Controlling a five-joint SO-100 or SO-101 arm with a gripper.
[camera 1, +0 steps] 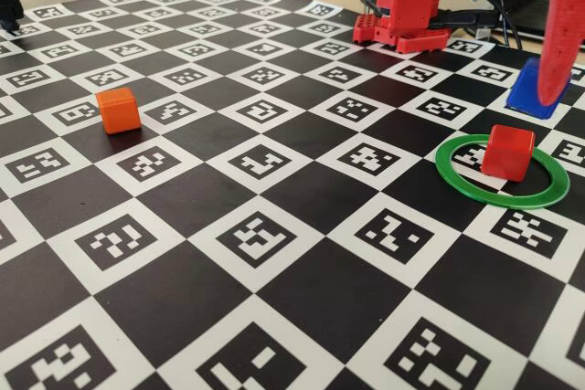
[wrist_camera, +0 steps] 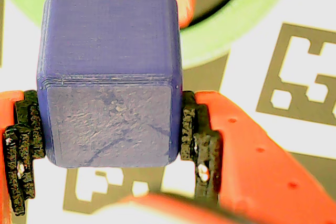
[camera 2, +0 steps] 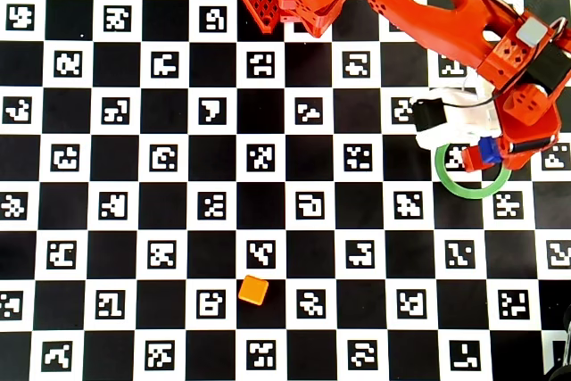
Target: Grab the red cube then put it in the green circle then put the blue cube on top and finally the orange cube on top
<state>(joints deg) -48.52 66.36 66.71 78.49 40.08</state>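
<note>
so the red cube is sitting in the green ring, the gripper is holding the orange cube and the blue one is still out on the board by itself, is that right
Colours swapped. The wrist view shows the gripper shut on the blue cube. The orange cube sits alone on the board in the fixed view. The red cube is inside the green ring, as you said.

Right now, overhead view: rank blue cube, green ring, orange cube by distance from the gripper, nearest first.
1. blue cube: clamped in the gripper, at the right edge.
2. green ring: directly under and around the gripper.
3. orange cube: far off, lower middle of the board.
</note>
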